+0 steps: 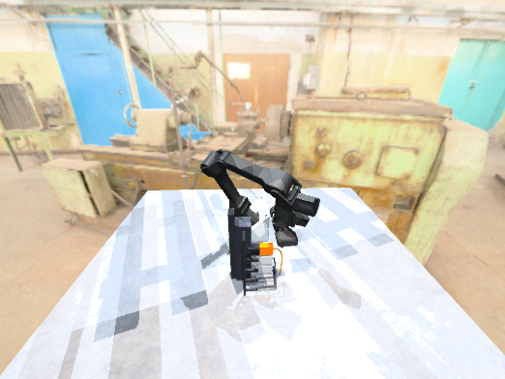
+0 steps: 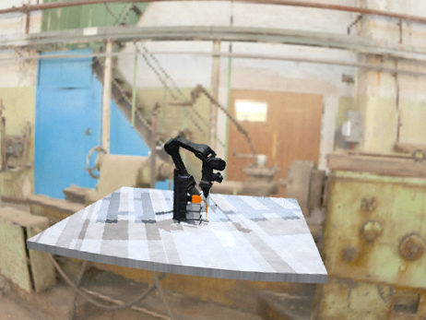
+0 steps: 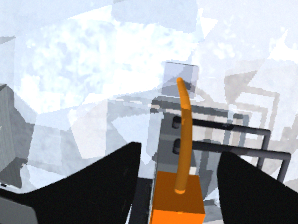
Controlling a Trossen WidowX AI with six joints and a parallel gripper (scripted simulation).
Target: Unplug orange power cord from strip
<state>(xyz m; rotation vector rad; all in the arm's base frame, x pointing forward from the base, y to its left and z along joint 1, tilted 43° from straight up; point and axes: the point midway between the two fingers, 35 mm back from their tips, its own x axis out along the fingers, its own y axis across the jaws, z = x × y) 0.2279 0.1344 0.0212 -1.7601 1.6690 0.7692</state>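
Observation:
The orange plug (image 1: 266, 249) (image 2: 196, 199) (image 3: 177, 216) sits on the grey power strip (image 3: 167, 161). Its orange cord (image 1: 281, 261) (image 2: 206, 208) (image 3: 186, 135) curves out and down from the plug. My gripper (image 1: 286, 242) (image 2: 205, 195) (image 3: 180, 157) points down and is partly open, with nothing held. In the wrist view the plug and the cord lie between the two black fingers, with gaps at both sides. In the top view the gripper appears just above and to the right of the plug. How deep the plug is seated is hidden.
Black wire-like loops (image 3: 227, 146) reach out from the strip close by the right finger in the wrist view. The dark upright arm base (image 1: 240, 251) (image 2: 181, 198) stands left of the plug in the top and exterior views. All stand on the pale patterned table (image 1: 160, 338) (image 2: 125, 245).

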